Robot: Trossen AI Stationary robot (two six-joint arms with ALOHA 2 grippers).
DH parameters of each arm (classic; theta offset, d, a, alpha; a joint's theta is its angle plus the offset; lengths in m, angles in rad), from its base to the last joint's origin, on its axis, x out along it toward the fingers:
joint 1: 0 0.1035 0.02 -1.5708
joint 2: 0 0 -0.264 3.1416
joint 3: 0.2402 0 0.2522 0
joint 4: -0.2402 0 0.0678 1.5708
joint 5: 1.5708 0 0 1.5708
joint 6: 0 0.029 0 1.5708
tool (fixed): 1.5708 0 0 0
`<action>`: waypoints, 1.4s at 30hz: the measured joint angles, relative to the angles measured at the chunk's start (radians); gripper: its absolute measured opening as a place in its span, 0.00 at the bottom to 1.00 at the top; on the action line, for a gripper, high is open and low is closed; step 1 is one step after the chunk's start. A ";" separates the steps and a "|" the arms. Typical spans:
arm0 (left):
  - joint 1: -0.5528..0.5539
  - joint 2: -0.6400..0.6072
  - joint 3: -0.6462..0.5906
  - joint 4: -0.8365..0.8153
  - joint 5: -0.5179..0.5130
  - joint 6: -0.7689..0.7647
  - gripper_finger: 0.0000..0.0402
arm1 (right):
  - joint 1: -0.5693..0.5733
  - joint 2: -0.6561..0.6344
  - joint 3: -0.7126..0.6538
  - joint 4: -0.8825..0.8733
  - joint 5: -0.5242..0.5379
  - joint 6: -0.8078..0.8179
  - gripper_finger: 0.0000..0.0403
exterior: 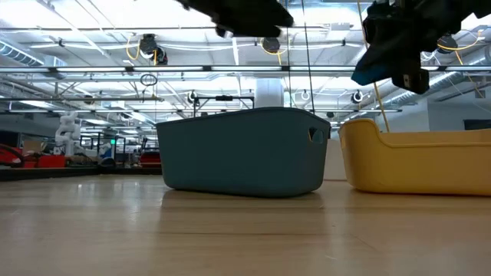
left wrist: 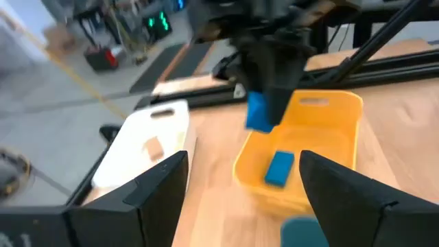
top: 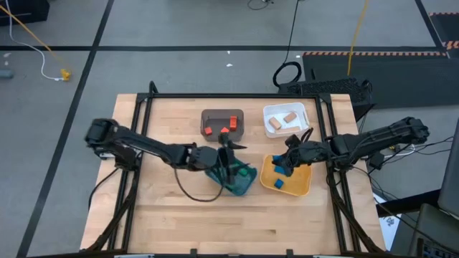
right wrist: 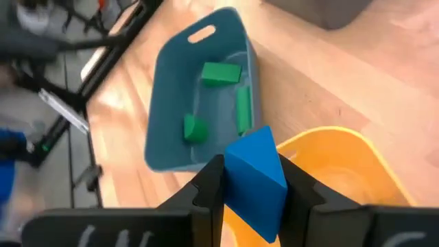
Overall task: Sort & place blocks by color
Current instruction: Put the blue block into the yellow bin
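Note:
My right gripper point(right wrist: 252, 195) is shut on a blue block point(right wrist: 255, 177) and hovers over the yellow tray point(top: 301, 185), near its left rim. One more blue block point(left wrist: 279, 168) lies on that tray's floor. My left gripper point(left wrist: 243, 199) is open, with nothing between its fingers, and hangs above the teal tray point(top: 240, 185). That tray has three green blocks point(right wrist: 221, 73) lying on its floor. In the low view both grippers show at the top, the right gripper point(exterior: 399, 46) with the blue block point(exterior: 370, 73) under it. My right gripper pinches the blue block by two opposite sides point(right wrist: 233, 180) between its two fingers point(right wrist: 208, 189). The fingers slant down from the table's right side. The block is lifted clear and hangs above the yellow tray, one pointed edge toward the teal tray.
A brown tray point(top: 222, 113) with red blocks point(top: 232, 122) stands at the back middle. Beside it, a white tray point(top: 276, 113) has plain wood blocks point(top: 290, 117). The teal and yellow trays stand side by side at the table's middle. A dark frame point(top: 215, 96) borders the table.

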 joint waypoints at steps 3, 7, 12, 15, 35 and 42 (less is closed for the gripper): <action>-0.001 -0.095 0.000 -0.170 -0.002 -0.069 0.68 | 0.007 0.015 0.000 0.032 -0.026 -0.090 0.18; -0.025 -0.201 0.000 -0.339 -0.004 -0.132 0.67 | 0.035 0.029 0.000 0.031 -0.026 -0.176 0.19; -0.043 -0.299 0.000 -0.517 -0.013 -0.293 0.66 | 0.075 0.049 0.000 0.030 0.003 -0.206 0.18; -0.054 -0.355 -0.011 -0.598 -0.065 -0.358 0.66 | 0.098 0.059 0.000 0.031 0.033 -0.221 0.19; -0.155 -0.751 -0.417 -0.529 -0.258 -0.663 0.64 | 0.151 0.060 -0.388 0.645 0.102 -0.197 0.20; -0.185 -0.825 -0.470 -0.506 -0.291 -0.661 0.64 | 0.151 0.060 -0.478 0.822 0.076 -0.218 0.25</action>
